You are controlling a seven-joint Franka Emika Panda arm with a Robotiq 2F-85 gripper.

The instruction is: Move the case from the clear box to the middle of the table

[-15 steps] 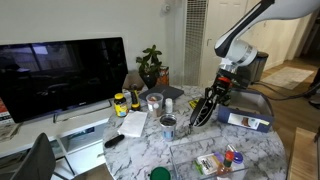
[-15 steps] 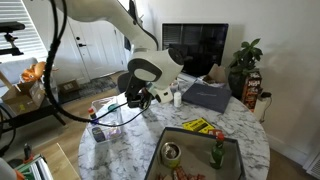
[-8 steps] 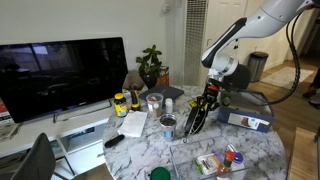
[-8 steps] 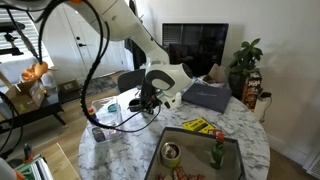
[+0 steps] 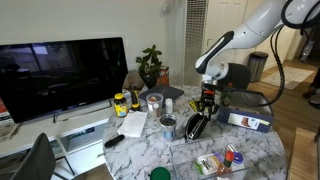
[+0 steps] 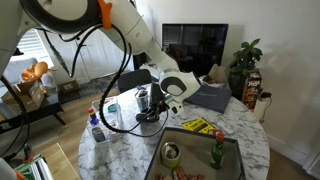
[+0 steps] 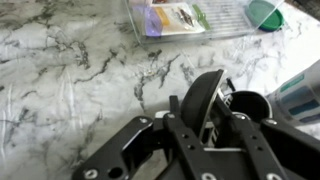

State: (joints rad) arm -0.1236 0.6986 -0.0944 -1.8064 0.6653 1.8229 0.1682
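Note:
My gripper is opening and letting go of the black oval case, which is tilted, its lower end close to the white marble table near the middle. In the other exterior view the gripper and the case are low over the table top. In the wrist view the case stands between my fingers. The clear box with colourful items sits at the table's near edge; it also shows in the wrist view.
A metal can stands just beside the case. A grey-blue tray with a white label lies behind my arm. Jars, a notepad and a black remote are to the side. A dark tray holds a metal can and bottle.
My gripper has lowered the case close to the marble.

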